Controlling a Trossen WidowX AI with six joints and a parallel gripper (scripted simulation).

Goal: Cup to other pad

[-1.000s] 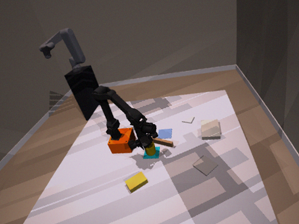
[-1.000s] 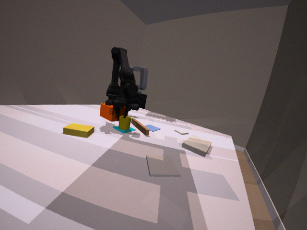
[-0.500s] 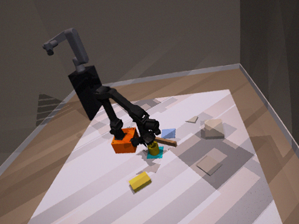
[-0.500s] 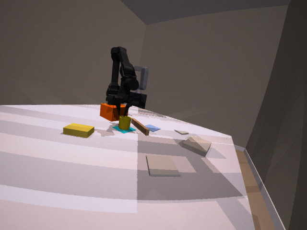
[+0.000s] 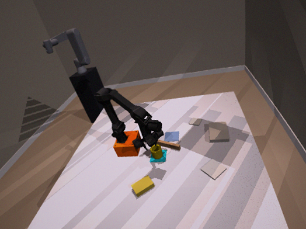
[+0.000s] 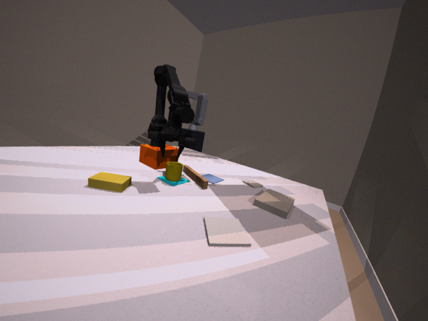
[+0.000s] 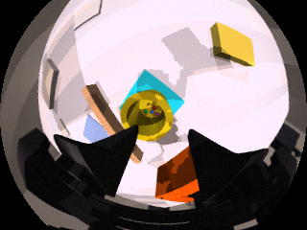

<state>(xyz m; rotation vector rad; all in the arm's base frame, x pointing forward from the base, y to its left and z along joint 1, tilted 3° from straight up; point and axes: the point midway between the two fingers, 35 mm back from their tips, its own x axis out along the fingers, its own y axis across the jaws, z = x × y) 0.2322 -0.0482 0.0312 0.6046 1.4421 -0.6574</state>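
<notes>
1. Yellow cylindrical cup (image 5: 156, 152) (image 6: 174, 171) (image 7: 146, 116): upright, mouth up, long axis vertical, on the cyan square pad (image 5: 163, 158) (image 6: 172, 182) (image 7: 145, 80), lower centre of the top view.
2. Black hand (image 5: 150, 147) (image 6: 170, 158) (image 7: 164, 130): well open, holding nothing.

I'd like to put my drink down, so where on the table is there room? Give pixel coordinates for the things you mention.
Between the yellow block (image 5: 142, 186) (image 6: 109, 181) (image 7: 233, 44) and the thin beige square tile (image 5: 213, 169) (image 6: 226, 232) looks roomy. Crowded: around the yellow cup (image 5: 156, 152) (image 6: 174, 171) (image 7: 146, 115), with the brown wooden bar (image 5: 169, 145) (image 6: 195, 176) (image 7: 108, 117) and black pincer (image 5: 150, 147) (image 6: 171, 156) (image 7: 164, 130) close by.
</notes>
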